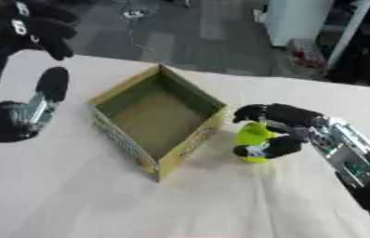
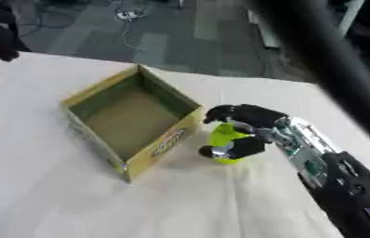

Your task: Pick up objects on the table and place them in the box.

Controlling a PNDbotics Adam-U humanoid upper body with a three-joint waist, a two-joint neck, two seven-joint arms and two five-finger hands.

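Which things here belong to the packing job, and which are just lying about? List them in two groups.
Part of the job:
- yellow-green object, right hand curled round it
- open cardboard box, nothing visible inside
- left hand, open at the left edge

Just lying about:
- cables on the floor beyond the table

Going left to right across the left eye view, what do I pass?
Left robot hand, raised and open → open cardboard box → yellow-green object → right robot hand curled round that object.
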